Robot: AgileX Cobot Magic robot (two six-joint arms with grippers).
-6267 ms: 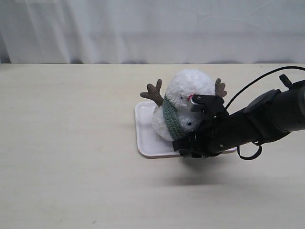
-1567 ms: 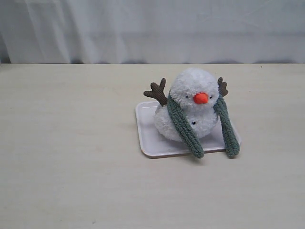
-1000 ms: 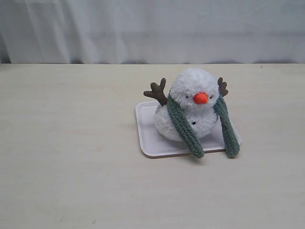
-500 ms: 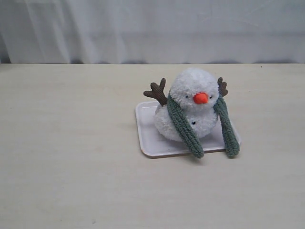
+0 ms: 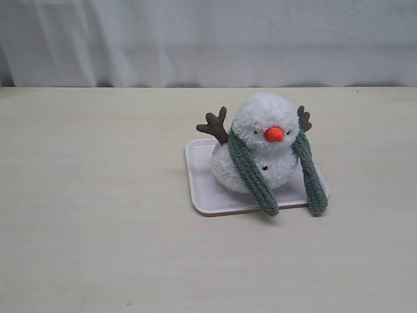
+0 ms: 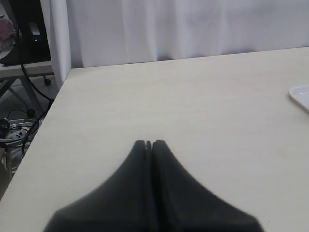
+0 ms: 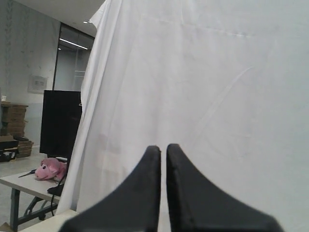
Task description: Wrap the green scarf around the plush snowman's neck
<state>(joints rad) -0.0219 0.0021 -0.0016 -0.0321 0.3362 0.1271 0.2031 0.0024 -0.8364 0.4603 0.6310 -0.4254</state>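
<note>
The plush snowman (image 5: 257, 117) sits upright on a white tray (image 5: 203, 189) in the exterior view, orange nose facing forward. The green scarf (image 5: 251, 173) passes behind its neck, and both ends hang down the front, uncrossed. One end lies across the body; the other end (image 5: 311, 179) drops past the tray's edge. Neither arm appears in the exterior view. My left gripper (image 6: 149, 143) is shut and empty over bare table, far from the tray's corner (image 6: 301, 93). My right gripper (image 7: 163, 147) is shut and empty, facing the curtain.
A white curtain (image 5: 208, 39) hangs behind the pale wooden table (image 5: 98, 228). The left wrist view shows the table's side edge (image 6: 46, 135), with cables on the floor beyond it. A pink plush toy (image 7: 48, 169) lies on a side table off to the side.
Several seconds ago the right arm was at the snowman, holding the scarf. It has since left the exterior view and the scarf ends hang free. Nothing has moved over the last second.
</note>
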